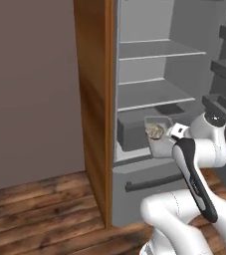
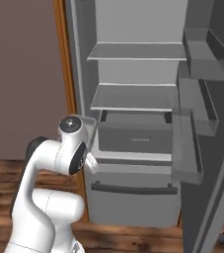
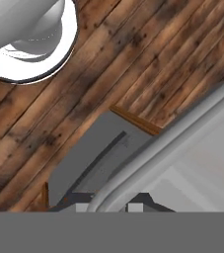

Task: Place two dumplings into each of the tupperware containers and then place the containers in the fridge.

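The hand (image 1: 170, 133) seemingly pinches a smoky, round-cornered tupperware container (image 1: 159, 130) with a pleated dumpling (image 1: 155, 130) before the open grey fridge (image 1: 154, 74).

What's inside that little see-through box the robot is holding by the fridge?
A tan dumpling sits inside the tupperware container, held at the open fridge. The arm covers the near part, so a second dumpling cannot be seen.

Arm (image 1: 196, 182) bent, jaws nearly closed.

Grey fridge (image 1: 159, 60), tan dumpling (image 1: 155, 131), brown plank floor (image 1: 35, 209).
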Controlling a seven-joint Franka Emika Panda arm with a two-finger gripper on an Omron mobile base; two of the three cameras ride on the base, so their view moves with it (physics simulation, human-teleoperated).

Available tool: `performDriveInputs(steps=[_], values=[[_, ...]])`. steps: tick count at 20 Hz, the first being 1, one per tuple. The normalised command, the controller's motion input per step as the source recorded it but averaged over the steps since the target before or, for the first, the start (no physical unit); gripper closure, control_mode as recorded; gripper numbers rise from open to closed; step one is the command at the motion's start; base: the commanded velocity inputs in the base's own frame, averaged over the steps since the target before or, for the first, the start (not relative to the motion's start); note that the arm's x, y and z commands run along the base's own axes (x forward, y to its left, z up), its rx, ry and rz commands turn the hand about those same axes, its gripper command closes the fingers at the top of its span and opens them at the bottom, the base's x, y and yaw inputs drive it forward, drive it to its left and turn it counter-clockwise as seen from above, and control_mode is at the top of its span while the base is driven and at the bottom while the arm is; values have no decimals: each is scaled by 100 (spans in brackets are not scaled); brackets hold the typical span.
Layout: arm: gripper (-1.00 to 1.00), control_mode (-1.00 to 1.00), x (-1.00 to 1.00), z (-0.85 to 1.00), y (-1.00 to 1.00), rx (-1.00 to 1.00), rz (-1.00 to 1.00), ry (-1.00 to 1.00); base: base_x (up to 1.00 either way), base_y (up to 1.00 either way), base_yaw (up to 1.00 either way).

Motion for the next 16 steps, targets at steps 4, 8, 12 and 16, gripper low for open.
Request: performDriveInputs(steps=[4,8,12,16], values=[[100,100,0,0,0,0,0,0,52,-28,23],[100,100,0,0,0,0,0,0,45,-41,16],[100,100,0,0,0,0,0,0,45,-44,14],[100,100,0,0,0,0,0,0,42,-34,13]])
